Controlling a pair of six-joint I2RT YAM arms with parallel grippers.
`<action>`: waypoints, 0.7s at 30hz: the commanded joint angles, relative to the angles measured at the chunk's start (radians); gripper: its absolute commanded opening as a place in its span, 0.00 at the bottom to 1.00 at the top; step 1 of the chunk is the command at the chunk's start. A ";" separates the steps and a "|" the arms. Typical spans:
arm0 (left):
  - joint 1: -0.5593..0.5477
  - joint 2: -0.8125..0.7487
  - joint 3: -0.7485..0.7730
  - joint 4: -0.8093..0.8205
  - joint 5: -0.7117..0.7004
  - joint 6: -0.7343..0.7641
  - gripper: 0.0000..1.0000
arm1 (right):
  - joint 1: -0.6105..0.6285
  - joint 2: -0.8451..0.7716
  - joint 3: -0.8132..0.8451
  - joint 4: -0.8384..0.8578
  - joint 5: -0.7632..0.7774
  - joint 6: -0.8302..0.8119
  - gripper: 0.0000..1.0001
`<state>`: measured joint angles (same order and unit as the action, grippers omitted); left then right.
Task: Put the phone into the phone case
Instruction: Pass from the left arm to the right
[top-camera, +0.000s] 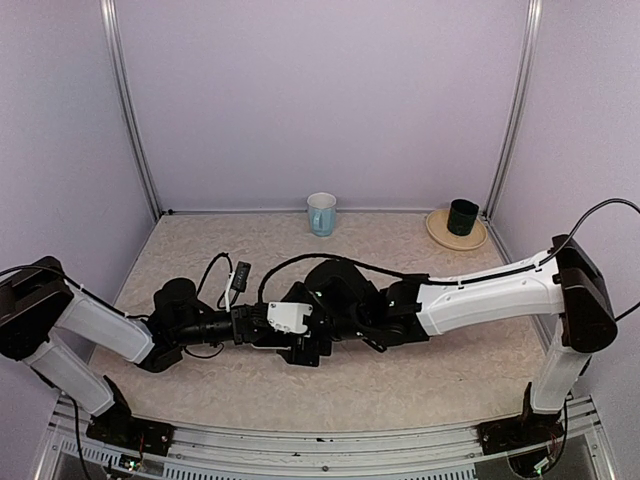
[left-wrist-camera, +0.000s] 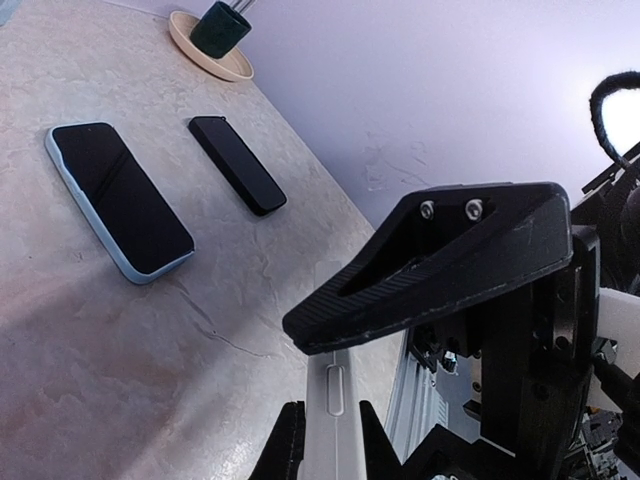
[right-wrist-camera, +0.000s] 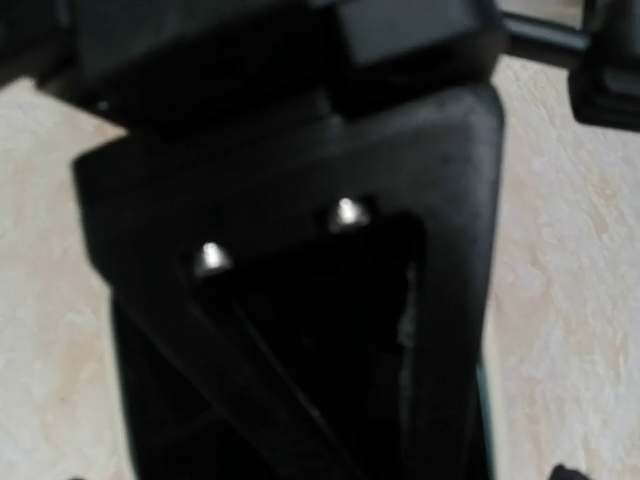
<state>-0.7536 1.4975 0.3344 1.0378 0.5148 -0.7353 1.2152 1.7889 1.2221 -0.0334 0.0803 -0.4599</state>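
In the left wrist view my left gripper (left-wrist-camera: 328, 408) is shut on the thin edge of a pale grey phone case (left-wrist-camera: 335, 385) with an oblong side button. It is seen edge-on, so whether anything sits in it is hidden. One black finger (left-wrist-camera: 440, 260) of my right gripper hangs just above that edge, apart from it. Beyond, a phone (left-wrist-camera: 120, 200) with a dark screen and pale blue rim lies flat, with a slim black phone (left-wrist-camera: 237, 165) beside it. From above, the left gripper (top-camera: 300, 345) and right gripper (top-camera: 325, 325) meet mid-table and hide the case. The right wrist view holds a blurred black part (right-wrist-camera: 300, 300), with the pale table top on both sides of it.
A tan saucer (top-camera: 440, 235) carrying a dark green cup (top-camera: 462, 216) stands at the back right, and a light blue mug (top-camera: 321, 213) at the back middle. The aluminium rail (left-wrist-camera: 400, 400) of the table's near edge runs well away from the held case. Walls close in three sides.
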 joint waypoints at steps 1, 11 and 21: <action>-0.006 -0.002 0.025 0.067 0.002 0.004 0.00 | 0.009 0.038 0.021 0.014 0.047 -0.010 0.98; -0.006 -0.005 0.022 0.066 0.002 0.004 0.00 | 0.009 0.041 0.019 0.018 0.053 -0.012 0.89; -0.004 -0.001 0.020 0.074 0.004 -0.001 0.00 | 0.009 0.034 0.012 0.003 0.026 -0.031 0.73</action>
<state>-0.7536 1.4979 0.3344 1.0241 0.5228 -0.7322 1.2156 1.8256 1.2224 -0.0391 0.1135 -0.4931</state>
